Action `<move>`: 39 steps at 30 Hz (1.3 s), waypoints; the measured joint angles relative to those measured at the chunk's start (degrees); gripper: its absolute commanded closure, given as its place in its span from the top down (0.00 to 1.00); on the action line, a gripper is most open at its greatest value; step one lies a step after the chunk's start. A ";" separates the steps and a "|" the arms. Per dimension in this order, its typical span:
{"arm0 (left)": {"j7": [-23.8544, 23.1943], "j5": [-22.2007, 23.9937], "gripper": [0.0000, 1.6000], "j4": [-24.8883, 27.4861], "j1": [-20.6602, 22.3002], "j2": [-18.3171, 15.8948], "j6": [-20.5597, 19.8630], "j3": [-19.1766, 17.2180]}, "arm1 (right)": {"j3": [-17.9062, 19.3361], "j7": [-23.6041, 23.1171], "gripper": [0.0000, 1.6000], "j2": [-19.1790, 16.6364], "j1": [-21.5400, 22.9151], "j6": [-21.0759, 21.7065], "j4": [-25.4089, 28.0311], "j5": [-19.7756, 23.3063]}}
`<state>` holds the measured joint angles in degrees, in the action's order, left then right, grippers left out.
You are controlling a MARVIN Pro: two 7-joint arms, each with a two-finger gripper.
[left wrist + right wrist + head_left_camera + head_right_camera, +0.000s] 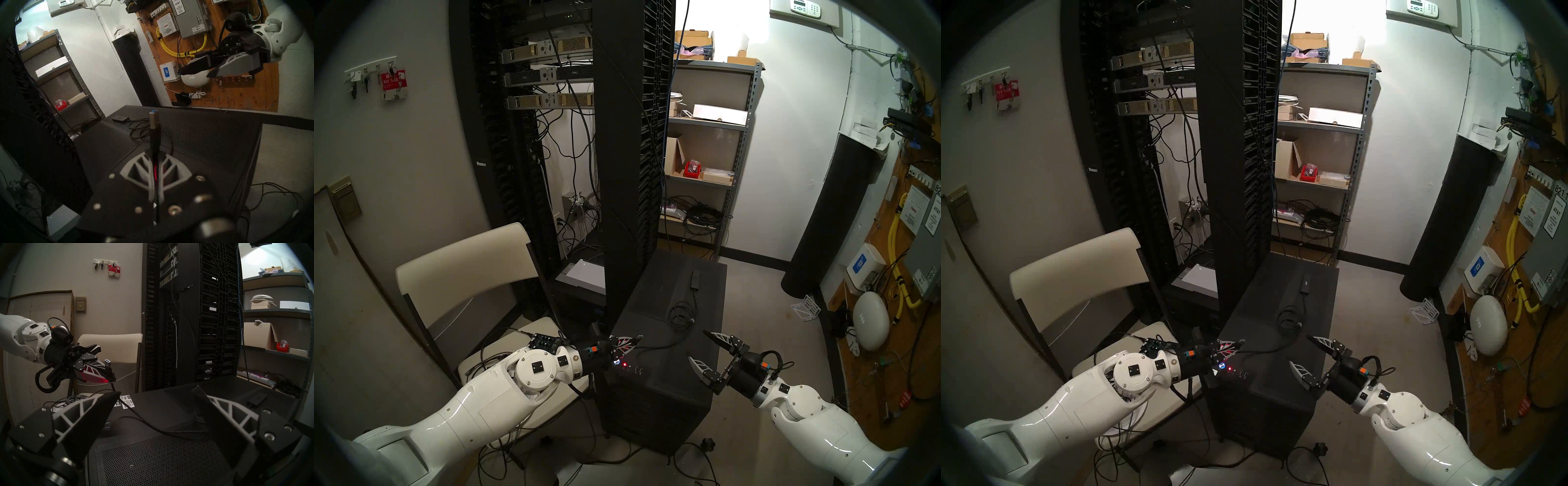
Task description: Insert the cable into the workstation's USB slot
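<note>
Left gripper [634, 340] jaws clamped, right gripper [699, 349] jaws spread

A tall black server rack [565, 135] stands at centre, cables hanging inside it. A cream folding chair [466, 271] sits to its left, below a white wall-mounted key rack [375, 79]. A grey metal shelving unit [707, 152] holds cardboard boxes and a small red bin [692, 169]. Yellow cables [899, 264] run across a plywood wall panel [873, 339] at right, beside a black cylinder [829, 217].
</note>
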<state>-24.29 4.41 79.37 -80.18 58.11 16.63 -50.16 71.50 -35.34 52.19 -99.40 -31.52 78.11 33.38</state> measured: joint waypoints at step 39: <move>26.62 -42.25 0.00 -7.21 -2.04 2.28 27.68 -1.24 | 0.03 -0.63 1.00 0.01 0.00 0.00 -0.03 0.58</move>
<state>2.33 -37.85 72.16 -82.22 60.39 44.31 -51.40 71.53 -35.97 52.20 -99.40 -31.52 78.08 33.96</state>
